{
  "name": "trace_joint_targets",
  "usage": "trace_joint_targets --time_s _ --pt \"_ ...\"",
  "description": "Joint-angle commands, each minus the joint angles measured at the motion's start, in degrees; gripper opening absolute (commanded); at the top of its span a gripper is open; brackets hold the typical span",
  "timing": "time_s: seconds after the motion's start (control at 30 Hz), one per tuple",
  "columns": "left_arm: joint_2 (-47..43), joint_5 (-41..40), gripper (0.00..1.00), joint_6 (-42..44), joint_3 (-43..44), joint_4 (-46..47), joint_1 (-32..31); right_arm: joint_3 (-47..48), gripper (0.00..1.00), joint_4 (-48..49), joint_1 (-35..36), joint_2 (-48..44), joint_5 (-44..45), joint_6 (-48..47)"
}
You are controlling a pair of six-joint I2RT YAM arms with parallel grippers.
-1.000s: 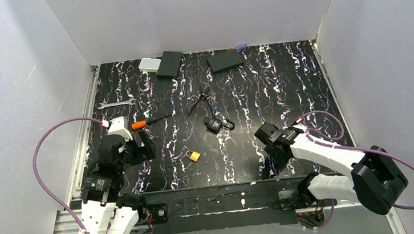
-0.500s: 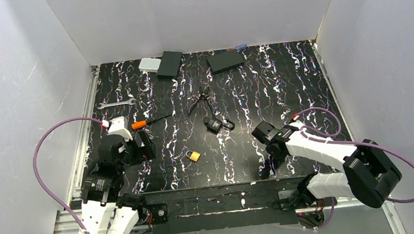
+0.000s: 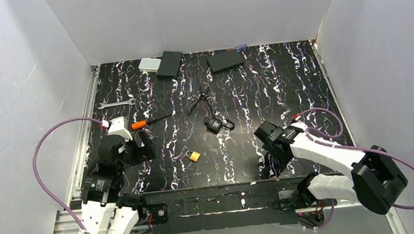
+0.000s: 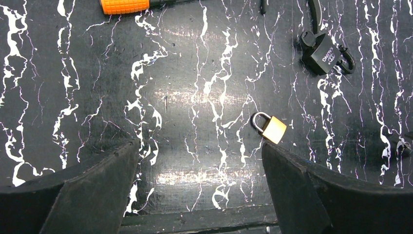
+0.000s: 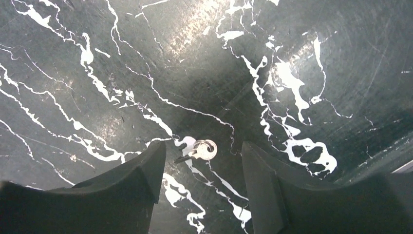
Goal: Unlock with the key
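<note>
A small silver key [image 5: 200, 150] lies flat on the black marbled table, between the tips of my open right gripper [image 5: 202, 168], which hovers just above it near the table's front edge [image 3: 274, 165]. A small brass padlock [image 3: 194, 155] lies in the middle front of the table; it also shows in the left wrist view [image 4: 270, 128], just ahead of the right fingertip. My left gripper [image 4: 199, 165] is open and empty, at the front left [image 3: 139, 149].
A black padlock [image 3: 217, 124] and pliers [image 3: 198, 101] lie behind the brass padlock. An orange-handled screwdriver [image 3: 149, 122] and a wrench [image 3: 116, 104] lie at the left. Two black boxes [image 3: 170, 64] [image 3: 225, 60] and a grey box [image 3: 149, 64] sit at the back.
My right arm shifted slightly at the front right, wrist turning over the key. The left arm and the padlocks have not moved.
</note>
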Motion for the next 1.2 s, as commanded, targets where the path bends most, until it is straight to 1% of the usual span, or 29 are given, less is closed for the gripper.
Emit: trace_joint_targets --time_s 0.0,0.07,0.17,0.4,0.47,0.57,0.87,1.0,1.1,1.17 --pt "-0.7 -0.5 0.95 0.8 -0.6 0.3 0.1 0.7 0.67 -4.3 -0.1 -3.1 -2.2 3.6" --pt "-0.9 -0.6 0.95 0.8 -0.6 0.3 0.2 1.2 0.68 -6.6 -0.1 -3.6 -2.9 6.6" --pt "-1.4 -0.6 0.96 0.8 -0.6 0.3 0.1 1.7 0.67 -6.5 -0.1 -3.6 -3.8 8.6" --pt "-2.4 -0.8 0.96 0.9 -0.7 0.2 0.1 1.0 0.56 -3.1 -0.1 -0.5 -5.2 11.1" --pt "-2.6 -0.9 0.96 0.9 -0.8 0.2 0.1 0.9 0.53 -1.7 -0.1 0.4 -4.4 11.0" --pt "-2.6 -0.8 0.96 0.9 -0.8 0.3 0.1 1.0 0.51 -1.3 -0.1 1.7 -2.4 10.7" --pt "-2.7 -0.6 0.96 0.9 -0.8 0.2 0.1 1.2 0.5 0.0 -0.4 0.2 4.8 6.9" --pt "-2.7 -0.7 0.96 0.9 -0.8 0.2 0.1 0.9 0.49 1.1 -0.7 0.8 4.3 6.1" --pt "-2.8 -0.7 0.96 0.9 -0.9 0.2 0.1 0.6 0.49 3.7 -0.8 1.3 3.1 3.7" --pt "-2.8 -0.8 0.96 0.9 -0.9 0.2 0.1 0.2 0.51 7.3 -0.8 1.0 1.7 -2.3"
